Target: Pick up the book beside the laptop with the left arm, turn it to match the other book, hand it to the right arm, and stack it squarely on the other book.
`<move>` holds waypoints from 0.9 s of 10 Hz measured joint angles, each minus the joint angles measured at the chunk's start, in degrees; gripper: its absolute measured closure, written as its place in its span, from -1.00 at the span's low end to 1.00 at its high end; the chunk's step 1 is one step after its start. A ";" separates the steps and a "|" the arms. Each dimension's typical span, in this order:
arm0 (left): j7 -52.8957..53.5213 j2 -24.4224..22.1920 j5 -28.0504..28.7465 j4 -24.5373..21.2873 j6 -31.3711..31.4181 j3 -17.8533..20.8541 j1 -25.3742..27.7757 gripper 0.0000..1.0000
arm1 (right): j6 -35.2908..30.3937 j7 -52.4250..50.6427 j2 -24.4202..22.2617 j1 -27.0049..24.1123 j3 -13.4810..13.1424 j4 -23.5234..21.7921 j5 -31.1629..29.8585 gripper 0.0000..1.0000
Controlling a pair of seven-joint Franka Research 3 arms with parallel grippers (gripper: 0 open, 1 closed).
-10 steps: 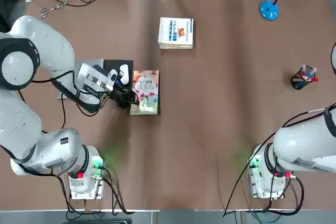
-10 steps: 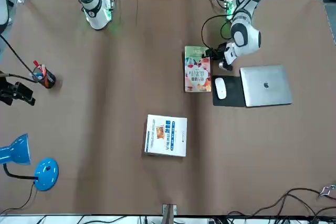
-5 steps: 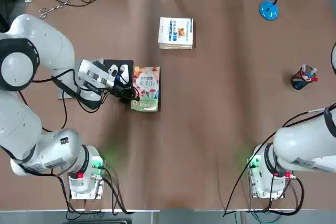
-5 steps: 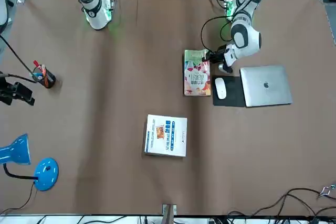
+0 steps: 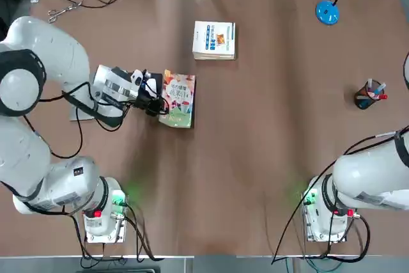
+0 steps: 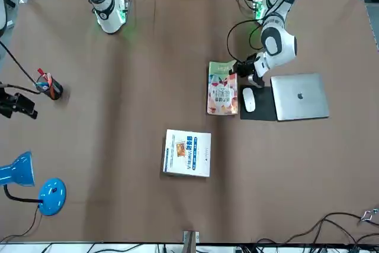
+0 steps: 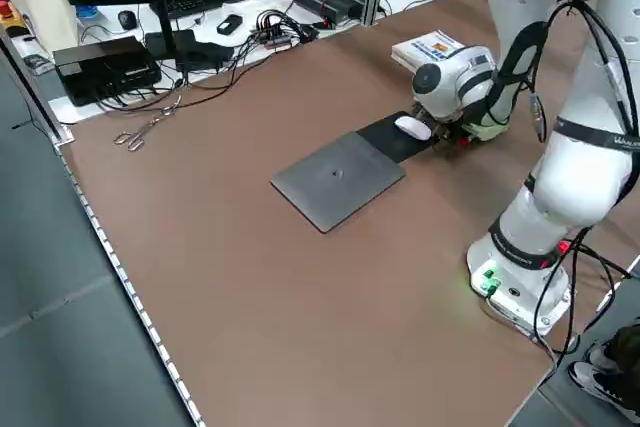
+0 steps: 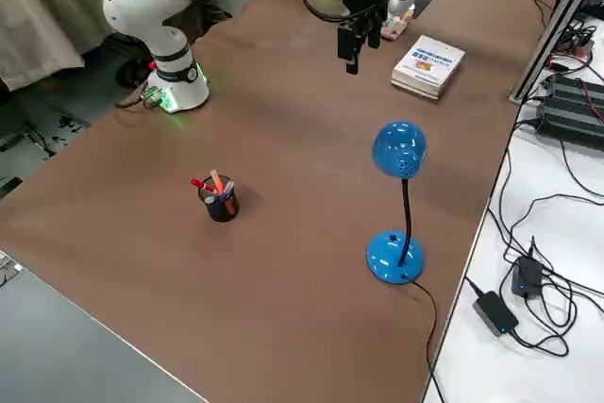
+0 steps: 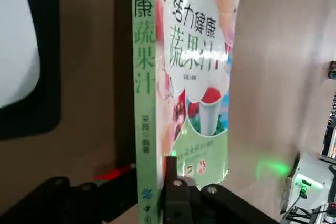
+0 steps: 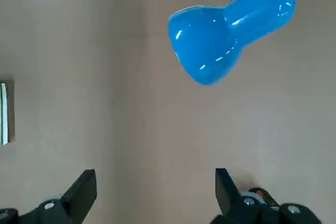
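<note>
On the brown table (image 6: 130, 205), the white book (image 6: 187, 153) lies apart from the laptop (image 6: 299, 96), which adjoins the mouse pad (image 6: 266, 104), while the pen holder (image 6: 52, 89) and blue lamp (image 6: 52, 197) stand farther from it.

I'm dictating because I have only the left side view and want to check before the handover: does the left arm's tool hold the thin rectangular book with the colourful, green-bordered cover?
Observer: Yes. The left wrist view shows the left tool shut on the book at its pale green spine.

Operator: And the right arm's tool?

Observer: The right tool stands open with nothing between its fingers, and the right wrist view also shows the shiny blue lamp.
</note>
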 joint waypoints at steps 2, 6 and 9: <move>0.18 -1.60 0.00 0.35 0.47 -0.02 0.00 0.65 | 0.00 -0.05 0.02 -0.48 -0.03 -0.02 0.00 -0.99; 0.27 -5.56 0.05 2.46 0.53 -0.20 -0.10 0.65 | 0.15 -0.22 0.02 -0.70 0.09 -0.02 0.00 -0.99; 0.00 -9.36 1.58 7.14 -8.76 0.13 2.44 0.65 | 0.43 -0.26 0.02 -0.67 0.21 0.00 0.00 -0.99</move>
